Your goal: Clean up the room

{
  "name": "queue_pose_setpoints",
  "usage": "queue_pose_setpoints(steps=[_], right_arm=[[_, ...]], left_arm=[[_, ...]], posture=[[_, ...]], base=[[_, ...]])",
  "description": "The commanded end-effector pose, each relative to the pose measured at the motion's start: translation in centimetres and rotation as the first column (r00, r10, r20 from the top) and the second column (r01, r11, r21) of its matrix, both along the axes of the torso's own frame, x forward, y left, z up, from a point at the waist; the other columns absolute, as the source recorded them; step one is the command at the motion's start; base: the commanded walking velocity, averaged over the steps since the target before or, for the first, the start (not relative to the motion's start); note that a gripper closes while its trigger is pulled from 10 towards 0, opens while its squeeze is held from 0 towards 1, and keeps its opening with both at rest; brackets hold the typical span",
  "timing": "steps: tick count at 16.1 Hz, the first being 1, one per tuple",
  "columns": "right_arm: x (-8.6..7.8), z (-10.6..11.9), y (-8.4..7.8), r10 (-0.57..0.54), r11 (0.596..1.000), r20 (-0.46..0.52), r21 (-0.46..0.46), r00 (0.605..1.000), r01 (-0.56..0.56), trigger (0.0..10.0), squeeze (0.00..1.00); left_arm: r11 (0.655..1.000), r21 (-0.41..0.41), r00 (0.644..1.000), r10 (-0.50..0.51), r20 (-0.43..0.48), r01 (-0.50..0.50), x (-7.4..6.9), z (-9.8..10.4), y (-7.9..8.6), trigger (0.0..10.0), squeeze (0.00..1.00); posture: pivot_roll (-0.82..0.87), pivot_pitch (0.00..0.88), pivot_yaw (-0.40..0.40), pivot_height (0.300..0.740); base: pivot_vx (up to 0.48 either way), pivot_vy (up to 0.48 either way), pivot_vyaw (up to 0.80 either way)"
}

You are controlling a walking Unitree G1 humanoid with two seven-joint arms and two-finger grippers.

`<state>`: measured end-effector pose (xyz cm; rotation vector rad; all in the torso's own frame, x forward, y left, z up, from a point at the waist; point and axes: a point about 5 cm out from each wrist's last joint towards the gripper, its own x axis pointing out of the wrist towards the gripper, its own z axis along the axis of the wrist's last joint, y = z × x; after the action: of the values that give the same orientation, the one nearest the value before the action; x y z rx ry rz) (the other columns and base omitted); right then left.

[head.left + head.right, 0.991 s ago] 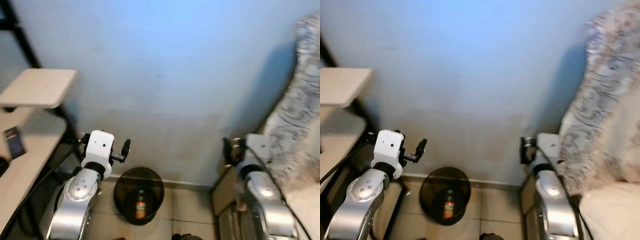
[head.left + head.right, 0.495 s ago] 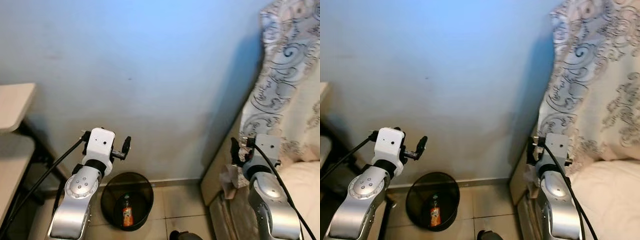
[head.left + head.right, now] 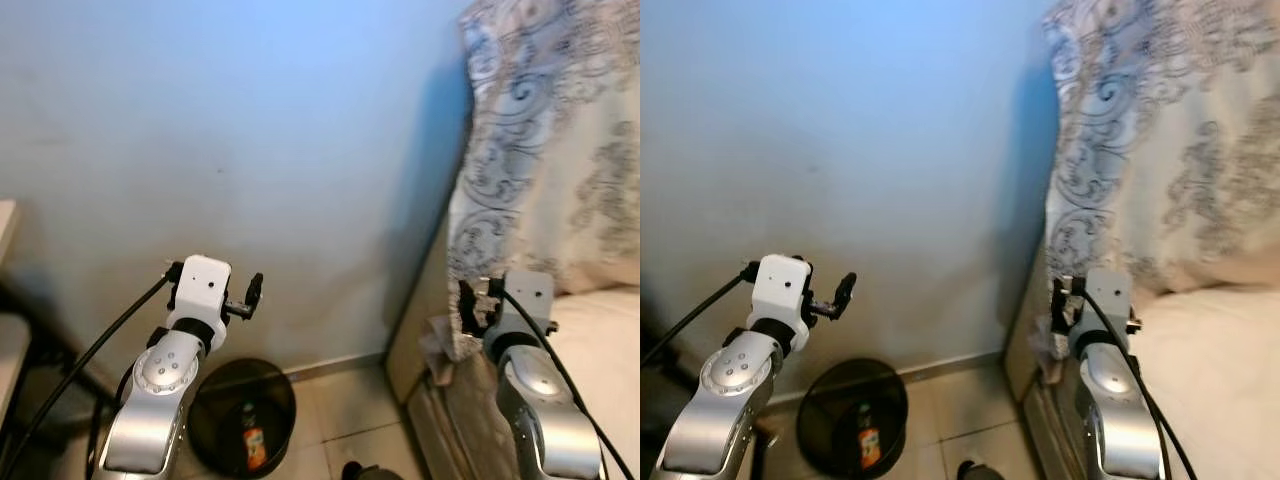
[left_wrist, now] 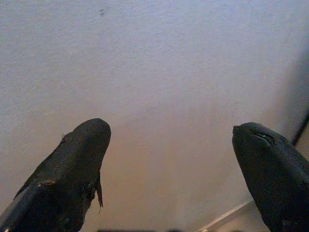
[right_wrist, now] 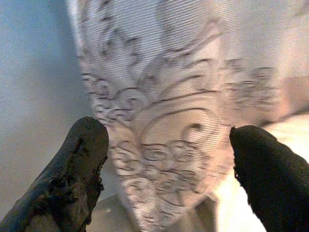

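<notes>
Your left gripper (image 4: 169, 159) faces the bare wall (image 3: 250, 130), fingers wide, empty. Right gripper (image 5: 169, 164), also wide and empty, faces the curtain (image 3: 550, 150). Bin (image 3: 215, 415) with a bottle (image 3: 250, 447) sits on the floor near the wall's base, below the left arm.

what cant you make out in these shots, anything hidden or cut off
- Orange bottle in the black trash bin, left eye view: label too small and dim to read.
- Trash bin: cut off by the picture's bottom edge, partly behind the left arm.
- Bed, right eye view: runs off the right edge, so its surface is mostly unseen.
- Patterned curtain, right wrist view: blurred, and it hides what is behind it.
</notes>
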<state>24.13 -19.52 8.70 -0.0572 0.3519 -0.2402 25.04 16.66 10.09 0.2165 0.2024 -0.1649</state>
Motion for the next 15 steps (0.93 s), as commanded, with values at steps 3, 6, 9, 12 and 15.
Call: queue_pose_setpoints(steps=[3,6,9,12,15], right_arm=[[-0.05,0.45,-0.03,-0.002,1.000,0.015,-0.006,1.000,0.002,10.0,0.00],[0.07,0.41,0.07,0.007,1.000,0.015,-0.007,1.000,-0.007,10.0,0.00],[0.08,0.43,-0.08,0.005,1.000,0.015,-0.009,1.000,-0.005,10.0,0.00],[0.14,0.43,-0.08,0.003,1.000,0.015,-0.011,1.000,-0.003,10.0,0.00],[0.21,0.65,0.09,0.021,1.000,0.027,-0.018,0.999,-0.020,10.0,0.00]], left_arm=[[1.000,-0.018,1.000,0.023,0.001,-0.023,0.03,-0.04,0.26,10.0,0.00],[1.000,-0.012,1.000,0.027,0.005,-0.027,0.22,0.00,0.37,10.0,0.00],[1.000,-0.008,1.000,0.030,0.005,-0.030,0.30,-0.04,0.50,10.0,0.00],[1.000,-0.008,1.000,0.026,0.006,-0.026,0.35,-0.05,0.39,10.0,0.00],[0.999,-0.015,0.999,0.035,0.015,-0.034,0.27,0.00,0.52,10.0,0.00]], posture=[[0.07,0.000,0.029,0.740],[0.08,0.000,0.032,0.740],[0.08,0.000,0.031,0.740],[0.08,0.000,0.032,0.740],[0.07,0.000,0.032,0.740]], base=[[0.000,0.000,-0.77],[0.000,0.000,-0.77],[0.000,0.000,-0.77],[0.000,0.000,-0.77],[0.000,0.000,-0.77]])
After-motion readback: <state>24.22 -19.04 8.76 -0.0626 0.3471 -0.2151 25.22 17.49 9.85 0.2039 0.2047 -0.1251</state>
